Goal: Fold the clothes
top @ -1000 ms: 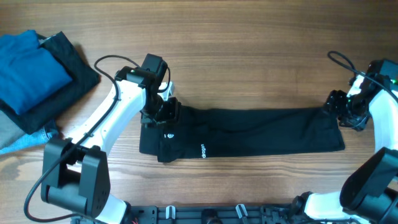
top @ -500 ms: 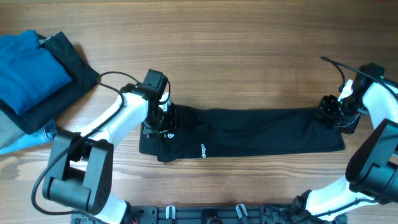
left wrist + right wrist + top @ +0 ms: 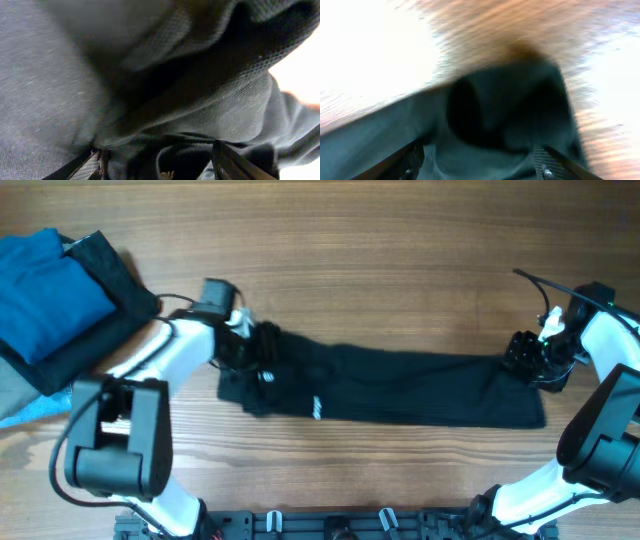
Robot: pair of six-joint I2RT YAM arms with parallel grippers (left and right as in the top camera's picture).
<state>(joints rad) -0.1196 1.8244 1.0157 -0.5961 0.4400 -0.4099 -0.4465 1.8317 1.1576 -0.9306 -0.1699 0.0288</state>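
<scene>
A brown wooden table [image 3: 400, 250] fills the overhead view. Across its middle lies the large, soft black garment [image 3: 400, 385], gathered into a long, narrow band. Its long axis runs from left to right and slopes slightly toward the near edge at the right end. At the far left corner, well apart from it, a bright blue folded garment [image 3: 45, 290] rests on a plain black folded cloth [image 3: 110, 290]. The two white arms each meet one end of the band. The left gripper [image 3: 255, 352] sits on the far corner of the left end, and the right gripper [image 3: 525, 362] sits on the far corner of the right end, so the cloth stretches away from each claw toward the other. The left claw is part open on the black garment, not grasping it: its wrist view shows mesh fabric heaped up between the fingers [image 3: 235, 162]. In the right wrist view, cloth lies between the fingers [image 3: 555, 167], but the picture is too blurred to tell whether they pinch it. A small white logo [image 3: 267, 376] and a short line of white lettering [image 3: 318, 408] mark the left end, just beside the left claw. The next fold probably carries one end along the long axis toward the other.
</scene>
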